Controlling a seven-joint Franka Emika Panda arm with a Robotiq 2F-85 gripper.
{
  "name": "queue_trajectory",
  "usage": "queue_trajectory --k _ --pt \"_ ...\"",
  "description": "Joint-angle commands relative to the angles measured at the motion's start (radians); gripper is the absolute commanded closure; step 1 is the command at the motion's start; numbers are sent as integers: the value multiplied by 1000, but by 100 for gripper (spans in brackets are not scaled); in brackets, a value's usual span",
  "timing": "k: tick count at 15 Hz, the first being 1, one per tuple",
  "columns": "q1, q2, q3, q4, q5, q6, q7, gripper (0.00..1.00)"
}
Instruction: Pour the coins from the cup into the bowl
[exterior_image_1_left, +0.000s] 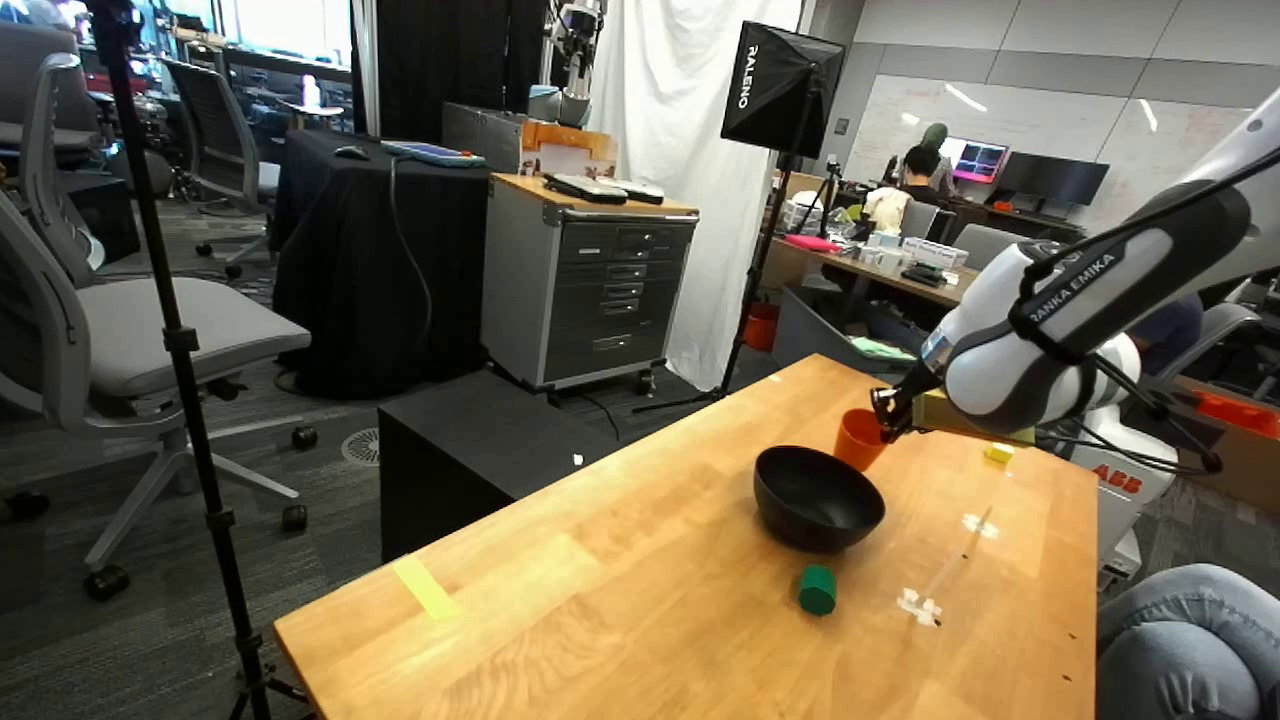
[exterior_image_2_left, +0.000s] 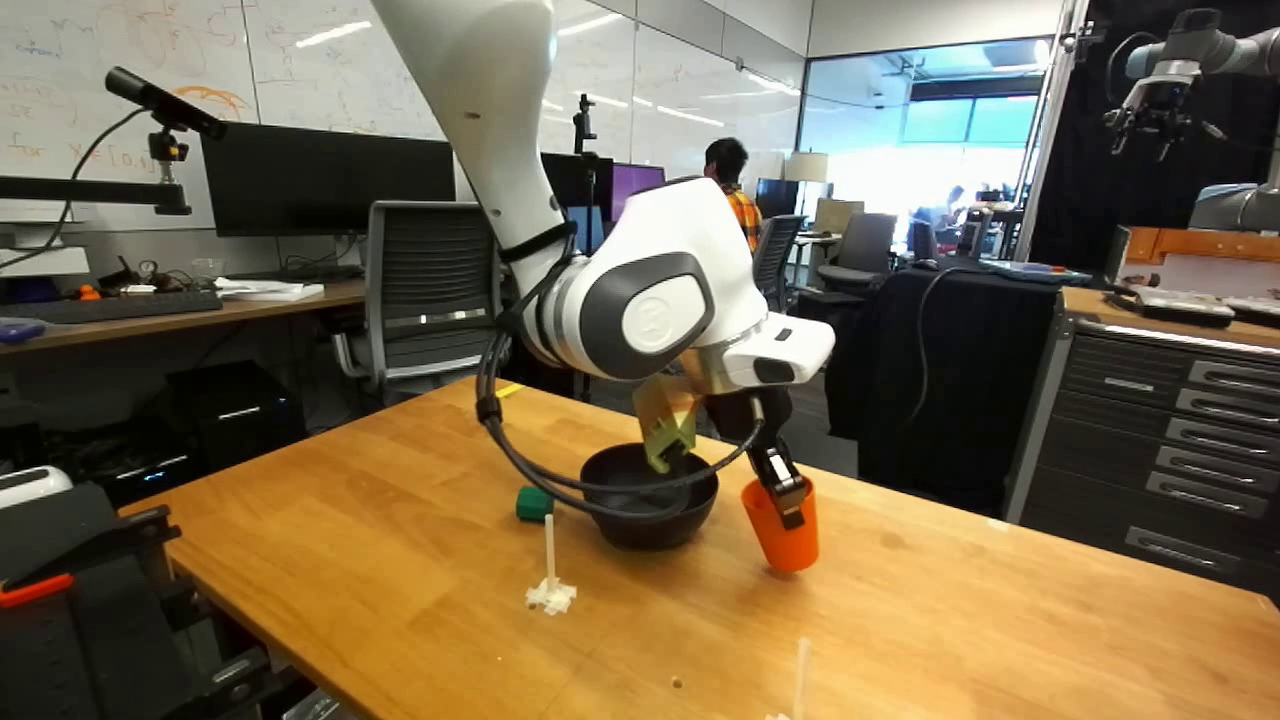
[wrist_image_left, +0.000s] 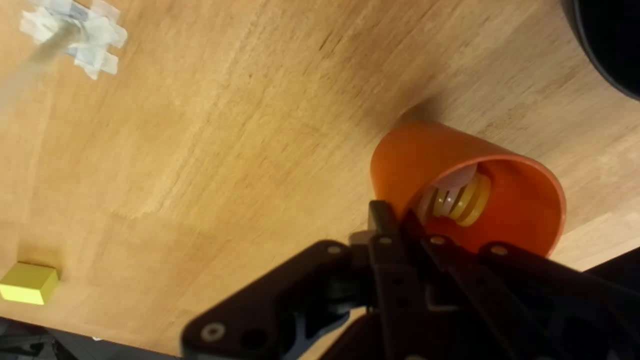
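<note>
Coins (wrist_image_left: 457, 197), pale and yellow discs, lie below the black gripper (wrist_image_left: 397, 219) in the tapered orange cup (exterior_image_2_left: 785, 545) it pinches, a grasp seemingly ready for tipping into the round black bowl (exterior_image_2_left: 650, 535) alongside.

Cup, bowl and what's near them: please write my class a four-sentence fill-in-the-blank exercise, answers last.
The cup held by the gripper is colored ____.
In the wrist view, the coins lie inside the ____.
Of the cup and the bowl, the wider is the ____.
In both exterior views, the block nearest the bowl is ____.
Missing words: orange; cup; bowl; green.
</note>
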Motion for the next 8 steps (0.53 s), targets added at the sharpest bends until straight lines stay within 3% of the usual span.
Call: queue_trajectory --k 1,5,8 --pt "63 -90 -38 -199 34 204 -91 95" --pt "33 -144 10 -283 100 340 -171 95" --pt "21 -175 35 -286 156 364 -189 96"
